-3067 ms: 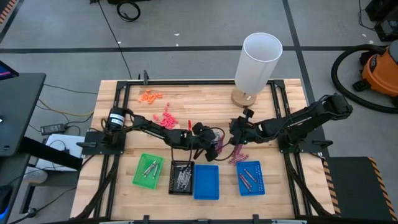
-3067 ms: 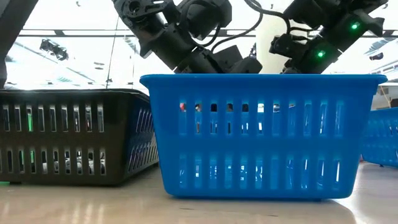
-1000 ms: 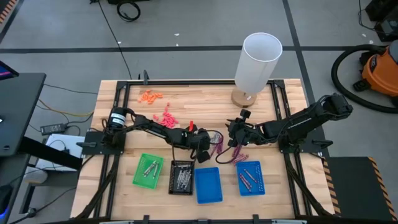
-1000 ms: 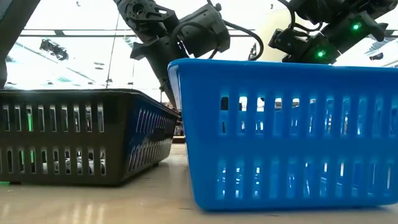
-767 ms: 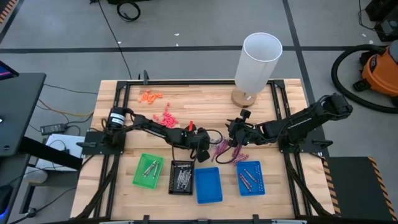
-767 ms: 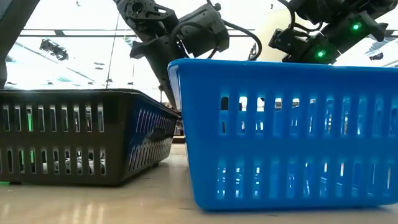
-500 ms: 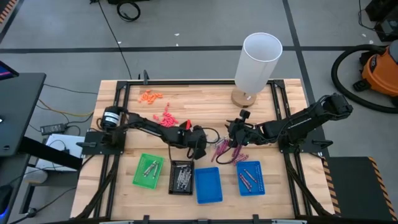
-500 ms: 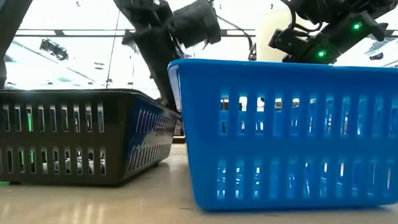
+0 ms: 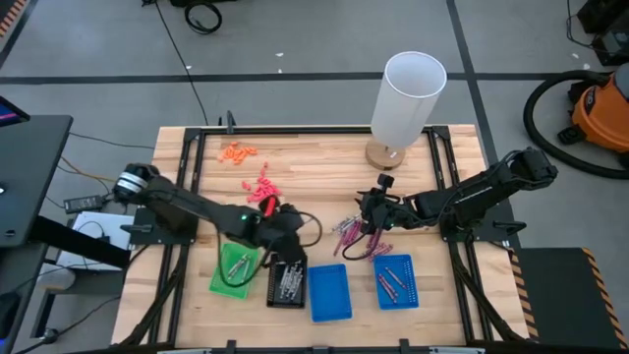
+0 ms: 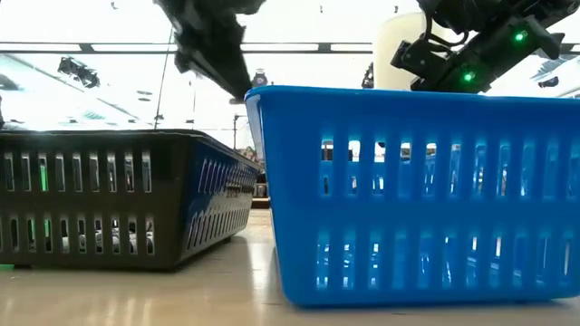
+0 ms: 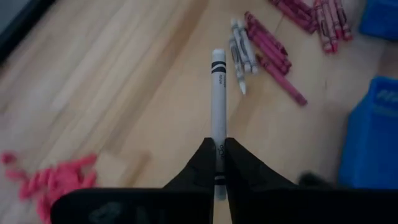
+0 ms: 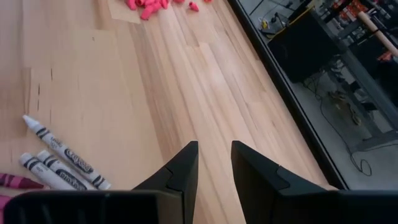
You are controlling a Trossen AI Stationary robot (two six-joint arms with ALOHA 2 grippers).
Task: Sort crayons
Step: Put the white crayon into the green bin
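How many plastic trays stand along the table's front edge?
4, in a row, from the left arm's side: green tray, black tray, empty blue tray, blue tray with crayons.

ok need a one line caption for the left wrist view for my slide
Left gripper shut on a silvery-grey crayon, carried above the wooden table with loose grey and maroon crayons beyond.

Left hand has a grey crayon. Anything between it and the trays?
Nothing visible. The left hand is shut on a grey crayon, still just behind the green tray and black tray. Only bare tabletop shows below it.
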